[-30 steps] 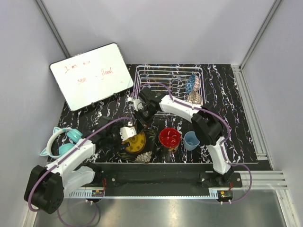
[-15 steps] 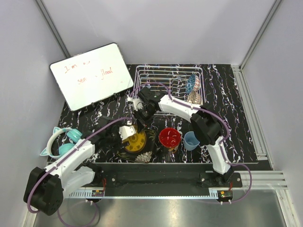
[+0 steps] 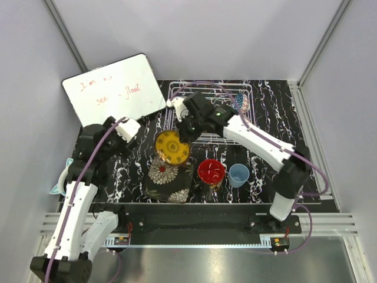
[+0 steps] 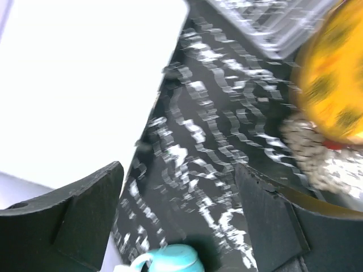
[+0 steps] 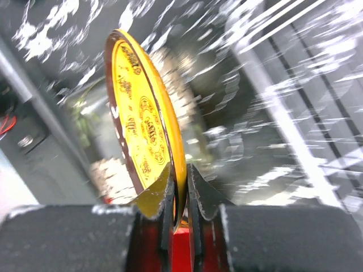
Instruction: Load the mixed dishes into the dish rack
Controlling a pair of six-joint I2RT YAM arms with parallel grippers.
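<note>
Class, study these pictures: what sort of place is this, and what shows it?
Likely a robot lab test cell, not a kitchen: white robot arms bolted at the edge of a black marbled tabletop, plain grey panel walls on aluminium framing, and a white wire dish rack.

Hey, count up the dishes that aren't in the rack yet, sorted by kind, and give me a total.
Plates: 1, the yellow plate, gripped by the right hand.
Square dishes: 1, the floral dish.
Bowls: 1, the red bowl.
Cups: 1, the pale blue cup.
Total: 4 that I can make out.
</note>
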